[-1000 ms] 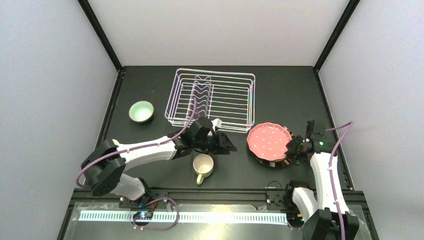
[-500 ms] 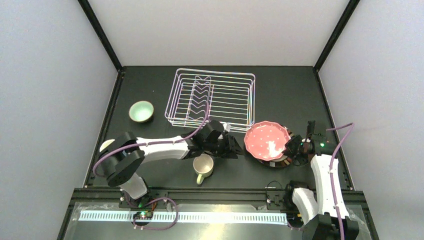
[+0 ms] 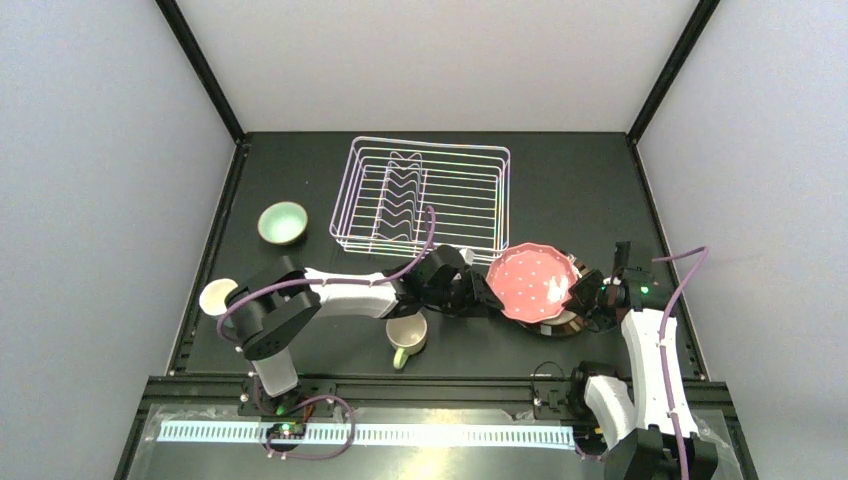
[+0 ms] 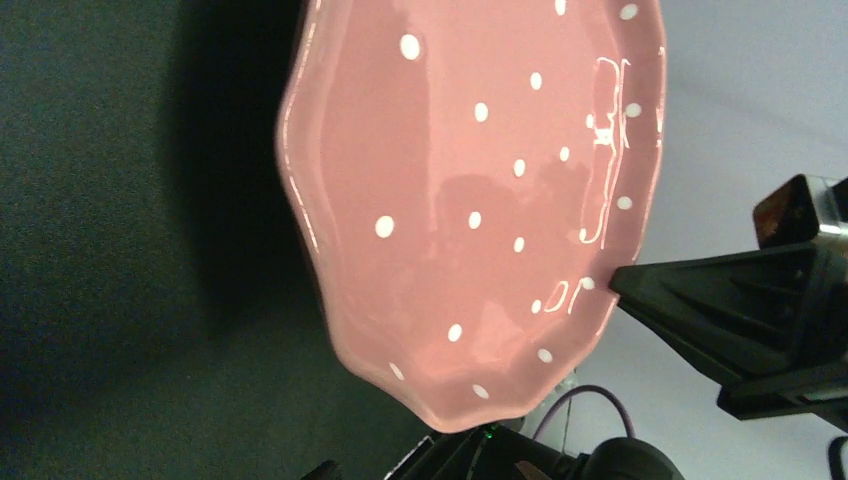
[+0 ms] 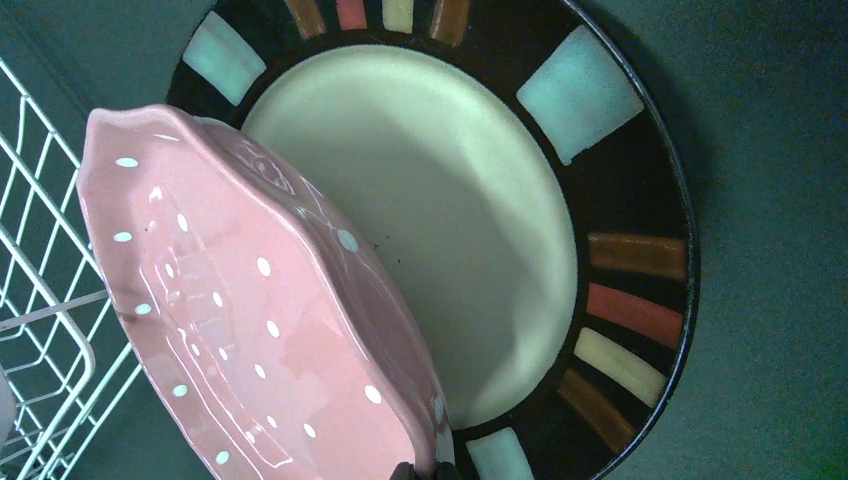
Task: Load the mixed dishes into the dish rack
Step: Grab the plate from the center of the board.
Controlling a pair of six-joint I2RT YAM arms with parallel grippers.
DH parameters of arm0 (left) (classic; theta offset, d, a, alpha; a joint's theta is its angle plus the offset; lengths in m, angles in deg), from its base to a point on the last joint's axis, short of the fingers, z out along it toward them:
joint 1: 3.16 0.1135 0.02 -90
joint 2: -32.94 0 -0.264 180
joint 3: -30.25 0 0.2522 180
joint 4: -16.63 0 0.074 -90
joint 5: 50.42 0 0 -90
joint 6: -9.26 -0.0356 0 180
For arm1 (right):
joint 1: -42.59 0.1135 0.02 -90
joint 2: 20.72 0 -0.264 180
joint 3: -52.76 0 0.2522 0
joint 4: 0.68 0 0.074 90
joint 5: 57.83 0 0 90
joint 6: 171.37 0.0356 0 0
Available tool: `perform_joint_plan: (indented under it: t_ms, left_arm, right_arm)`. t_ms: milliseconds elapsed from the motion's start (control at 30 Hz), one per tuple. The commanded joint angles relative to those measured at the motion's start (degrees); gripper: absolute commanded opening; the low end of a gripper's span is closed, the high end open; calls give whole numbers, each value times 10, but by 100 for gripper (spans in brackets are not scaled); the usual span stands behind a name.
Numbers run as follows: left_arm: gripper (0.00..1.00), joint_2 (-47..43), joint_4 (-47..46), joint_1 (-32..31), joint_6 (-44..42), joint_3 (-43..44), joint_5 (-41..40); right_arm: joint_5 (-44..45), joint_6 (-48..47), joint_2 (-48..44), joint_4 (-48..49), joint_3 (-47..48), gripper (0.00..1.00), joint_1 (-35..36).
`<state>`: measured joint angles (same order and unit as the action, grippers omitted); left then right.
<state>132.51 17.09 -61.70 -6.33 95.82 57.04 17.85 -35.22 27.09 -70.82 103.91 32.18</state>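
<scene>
The pink dotted plate (image 3: 530, 282) is tipped up on its left edge over the dark-rimmed plate (image 3: 565, 320). My right gripper (image 3: 580, 296) is shut on its raised right rim. In the right wrist view the pink plate's rim (image 5: 250, 300) is pinched at the bottom edge by my right gripper (image 5: 428, 470), above the dark-rimmed plate (image 5: 620, 300). My left gripper (image 3: 484, 296) is open just left of the pink plate, whose face fills the left wrist view (image 4: 470, 200). The white wire dish rack (image 3: 425, 200) stands behind and holds no dishes.
A cream mug (image 3: 405, 333) sits below my left forearm. A pale-green bowl (image 3: 282, 222) is left of the rack. A small pale round dish (image 3: 217, 296) lies at the left edge. The rack's corner shows in the right wrist view (image 5: 40, 330).
My left arm has reached right, up to the pink plate's left edge. The right gripper has tipped the plate steeper and shifted it left. The small pale dish is uncovered.
</scene>
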Motion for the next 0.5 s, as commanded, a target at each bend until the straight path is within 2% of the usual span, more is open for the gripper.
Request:
perform_joint_plan:
  t_ms: [0, 467]
  left_arm:
    - [99, 24, -14, -6, 6, 21, -30]
    - [99, 65, -29, -11, 14, 35, -84]
  right_arm:
    - [-33, 16, -12, 18, 19, 0, 0]
    - [-53, 30, -18, 15, 21, 0, 0]
